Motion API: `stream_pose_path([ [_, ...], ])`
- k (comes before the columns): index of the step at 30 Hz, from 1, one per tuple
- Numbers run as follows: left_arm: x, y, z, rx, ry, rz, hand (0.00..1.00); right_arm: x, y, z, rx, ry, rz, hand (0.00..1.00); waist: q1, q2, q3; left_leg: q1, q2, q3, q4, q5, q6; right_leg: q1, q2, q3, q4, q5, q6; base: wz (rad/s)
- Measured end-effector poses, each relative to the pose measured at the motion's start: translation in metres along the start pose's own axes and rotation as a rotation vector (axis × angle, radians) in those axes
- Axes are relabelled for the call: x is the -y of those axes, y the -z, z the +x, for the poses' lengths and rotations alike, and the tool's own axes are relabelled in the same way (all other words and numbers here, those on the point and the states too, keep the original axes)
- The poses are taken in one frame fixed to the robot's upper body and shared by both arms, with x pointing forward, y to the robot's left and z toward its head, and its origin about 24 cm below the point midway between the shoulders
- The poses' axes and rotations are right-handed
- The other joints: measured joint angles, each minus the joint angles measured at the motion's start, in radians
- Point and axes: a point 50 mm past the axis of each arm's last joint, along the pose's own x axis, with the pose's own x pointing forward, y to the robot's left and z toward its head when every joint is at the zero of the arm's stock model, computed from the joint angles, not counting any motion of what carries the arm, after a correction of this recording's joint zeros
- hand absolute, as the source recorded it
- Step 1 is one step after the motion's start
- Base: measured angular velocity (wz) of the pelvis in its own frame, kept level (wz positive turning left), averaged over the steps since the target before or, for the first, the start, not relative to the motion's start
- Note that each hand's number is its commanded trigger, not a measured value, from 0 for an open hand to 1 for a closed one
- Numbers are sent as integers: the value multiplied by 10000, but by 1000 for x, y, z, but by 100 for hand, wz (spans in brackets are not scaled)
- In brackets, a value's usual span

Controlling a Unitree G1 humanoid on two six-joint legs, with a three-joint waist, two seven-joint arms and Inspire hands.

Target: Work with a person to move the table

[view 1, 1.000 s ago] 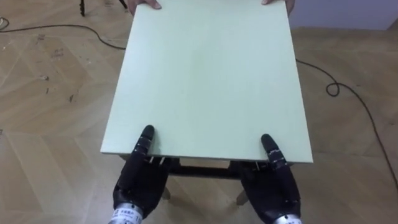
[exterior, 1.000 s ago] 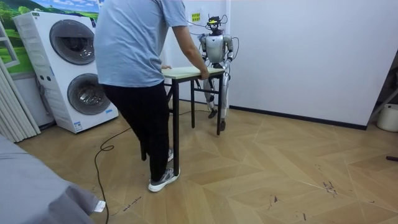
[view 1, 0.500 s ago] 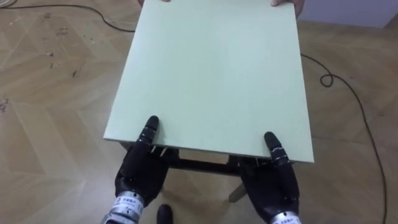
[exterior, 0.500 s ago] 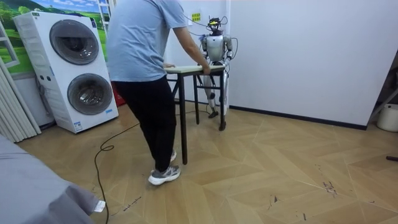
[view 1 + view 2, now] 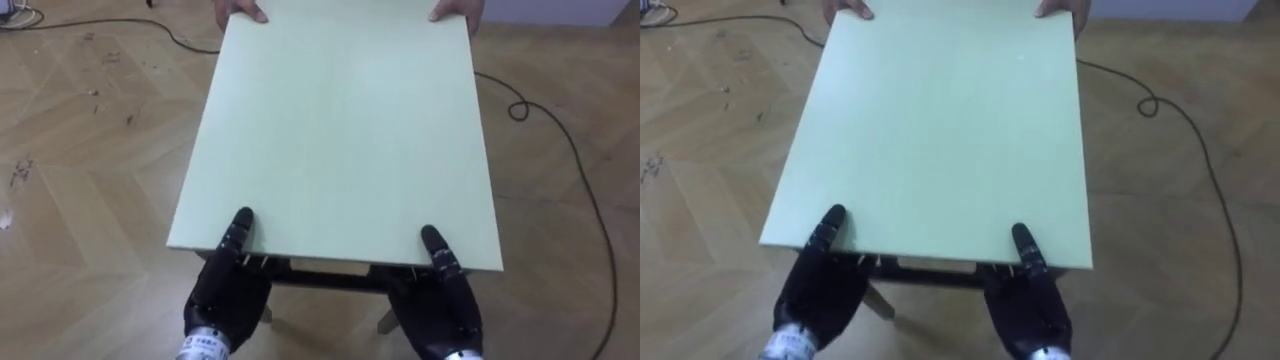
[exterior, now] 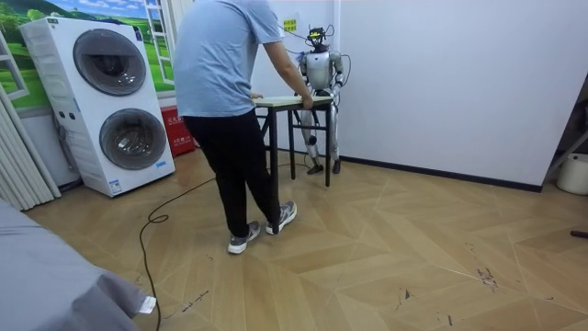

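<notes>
1. Left eye view: the left hand (image 5: 228, 285) and right hand (image 5: 440, 300) each clamp the near edge of the table (image 5: 340, 130), thumb on top and the rest beneath.
2. A person (image 6: 225, 92) holds the far edge.
3. In the room view, the person has stepped toward the robot in the last second. The table has shifted with them, closer to the white wall (image 6: 441, 83).
4. The carry looks well under way, with both grips unchanged.

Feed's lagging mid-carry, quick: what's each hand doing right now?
Left hand: shut on the near edge of the table, thumb on top.
Right hand: shut on the same edge, thumb on top.
</notes>
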Motion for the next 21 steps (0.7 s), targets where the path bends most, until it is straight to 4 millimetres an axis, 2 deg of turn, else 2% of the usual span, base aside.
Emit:
stream_pose_path([
  [1,2,0,1,81,93,-76,100,-3,-2,2,38,-162,-152,100,21,61,34,15,128,72,-259,-177,-167,-264,4,-204,37,146,-97,-6],
  [2,2,0,1,119,61,-132,100,-4,-2,2,29,-174,-192,100,60,97,34,12,259,146,-118,-266,-149,-338,17,-355,101,175,-136,-39],
  [3,0,2,-1,141,-63,-269,100,-4,-2,3,-13,-102,-285,100,54,226,27,104,476,423,285,-395,-102,-370,89,-768,238,233,-237,-32],
  [4,0,4,-2,91,-87,-318,100,-5,-2,5,7,-89,-267,100,-12,304,34,182,547,408,447,-528,6,-366,91,-1144,223,265,-289,-22],
  [5,0,5,-2,78,-85,-335,100,-6,-4,6,-6,-110,-297,100,-51,338,50,221,551,399,409,-642,1,-379,91,-1373,220,309,-326,-7],
  [6,1,5,-1,86,-69,-355,100,-7,-6,9,-34,-145,-321,100,-81,362,62,260,573,374,220,-902,25,-487,68,-1751,227,379,-364,-9],
  [7,2,4,1,103,-65,-334,100,-9,-7,12,-51,-141,-341,100,-99,385,69,266,570,333,-142,-1142,122,-640,34,-2010,257,531,-421,-5],
  [8,3,4,2,118,-49,-318,100,-10,-8,14,-51,-169,-340,100,-128,389,73,235,543,356,-381,-1210,220,-752,-20,-2106,312,604,-427,19],
  [9,6,4,7,85,15,-259,100,-10,-11,14,48,-168,-386,100,-175,379,75,205,367,379,-936,-1275,431,-1052,-245,-2205,545,698,-392,35],
  [10,9,4,12,51,103,-176,100,-10,-13,15,199,-177,-397,100,-159,247,88,87,23,349,-1224,-1056,895,-1420,-615,-2144,825,811,-333,31],
  [11,10,5,14,14,126,-161,100,-10,-13,16,223,-180,-417,100,-161,223,76,20,-131,281,-1301,-948,999,-1576,-744,-2051,921,903,-290,14],
  [13,8,5,14,18,16,-136,100,-7,-12,15,139,-67,-386,100,-227,207,78,-121,-558,148,-1449,-638,1277,-1782,-1022,-1449,870,1224,-100,9],
  [17,-1,8,10,-167,-301,-82,100,2,-9,7,-49,256,-330,100,-403,173,69,-150,-874,34,-1551,-379,1534,-1671,-1231,-832,716,1602,200,20],
  [19,-5,13,5,-361,-478,-91,100,9,-8,-3,-15,580,-200,100,-539,77,44,-37,-1020,-64,-1649,-224,1639,-1551,-1301,-61,758,1775,525,37],
  [20,-6,13,4,-393,-501,-78,100,10,-7,-4,-17,630,-168,100,-542,29,41,-40,-1060,-105,-1663,-194,1656,-1550,-1315,83,768,1798,612,31],
  [21,-6,14,4,-452,-519,-36,100,12,-7,-7,-7,713,-108,100,-597,-29,42,-78,-1151,-228,-1662,-147,1693,-1525,-1335,407,771,1816,742,42],
])
